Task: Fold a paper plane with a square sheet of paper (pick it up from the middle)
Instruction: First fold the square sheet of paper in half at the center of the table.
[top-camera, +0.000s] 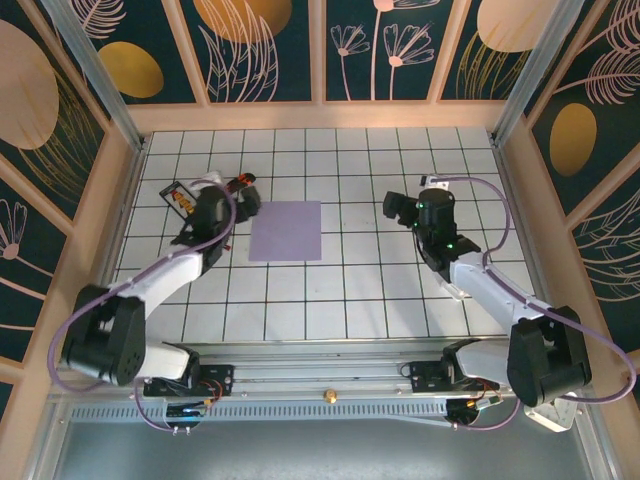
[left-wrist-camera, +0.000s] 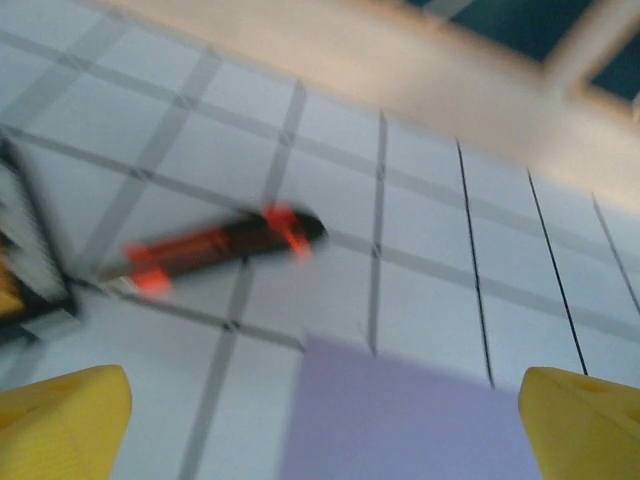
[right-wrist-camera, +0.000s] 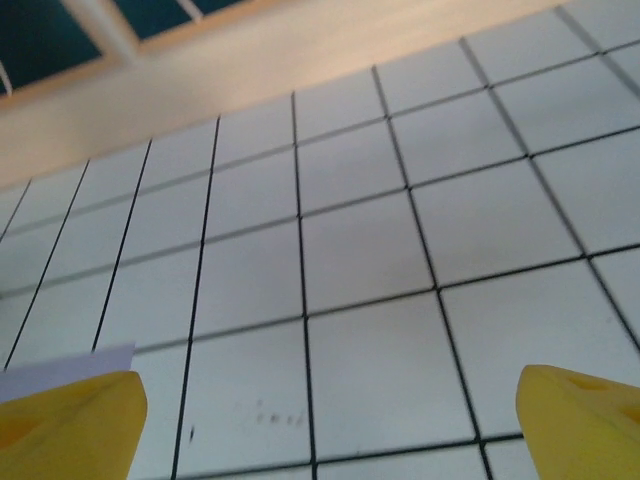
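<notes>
While the sheet of paper (top-camera: 286, 231) lies flat and uncreased near the middle of the bench (top-camera: 380, 290), I'd say the job is at its very first step: the approach for the pickup, with no fold made yet. The left claw (top-camera: 243, 200) hangs just beside the paper's left edge, jaws spread wide and holding nothing. From its own camera the yellow fingertips (left-wrist-camera: 60, 425) stand far apart, with a corner of the sheet lying between them lower down. The right claw (top-camera: 400, 208) sits well off to the paper's right, also wide open and empty. Its camera looks mostly onto bare tiles, with a sliver of the sheet at the lower left.

A red-orange utility knife (left-wrist-camera: 215, 245) lies just beyond the paper's far left corner, close to the left claw. A small black-framed card (top-camera: 180, 195) rests further left.

As I judge it, the next move calls for a claw to come over the edge of the sheet rather than its centre. It would then have to pinch up a thin, flat thing that offers no lip to catch. The left claw must also keep clear of the knife on its way.
</notes>
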